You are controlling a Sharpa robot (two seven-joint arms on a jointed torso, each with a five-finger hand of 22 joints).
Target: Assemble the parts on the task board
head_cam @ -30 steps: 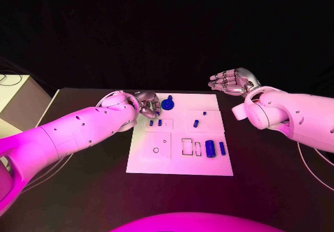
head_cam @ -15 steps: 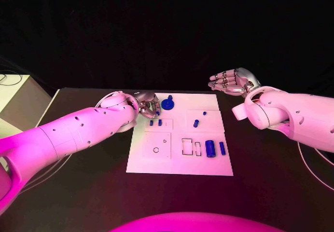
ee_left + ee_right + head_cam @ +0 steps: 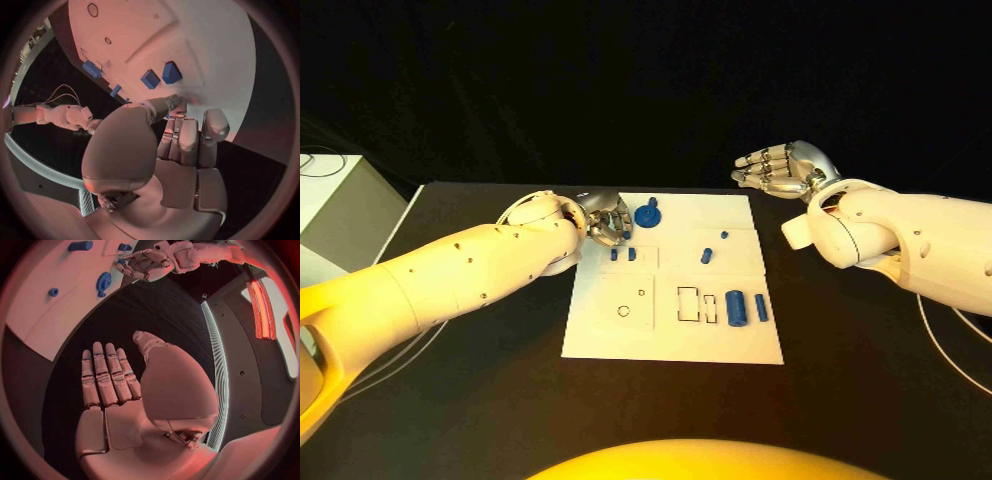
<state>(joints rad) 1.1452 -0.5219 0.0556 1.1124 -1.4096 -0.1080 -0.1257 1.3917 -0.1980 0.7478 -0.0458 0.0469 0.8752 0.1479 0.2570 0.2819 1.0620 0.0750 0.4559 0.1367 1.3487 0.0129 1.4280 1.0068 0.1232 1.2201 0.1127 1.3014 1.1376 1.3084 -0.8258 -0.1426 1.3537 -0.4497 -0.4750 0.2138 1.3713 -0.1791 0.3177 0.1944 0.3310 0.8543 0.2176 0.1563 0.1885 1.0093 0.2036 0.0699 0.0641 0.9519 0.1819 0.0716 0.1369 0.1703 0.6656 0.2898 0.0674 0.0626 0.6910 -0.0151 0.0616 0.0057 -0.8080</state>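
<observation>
The left hand (image 3: 604, 219) curls at the task board (image 3: 672, 340)'s far left corner, apparently empty, beside a round blue part (image 3: 648, 213). The right hand (image 3: 783, 168) hovers empty, fingers apart.

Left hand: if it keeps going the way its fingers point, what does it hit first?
Likely the white task board itself: the left hand sits at the board's far left corner, fingers angled down at it. The round blue part lies just beside that line; depth unclear.

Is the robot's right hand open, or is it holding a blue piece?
Open. The right hand holds nothing: its fingers lie straight and apart above the black table, off to the side of the task board.
</observation>
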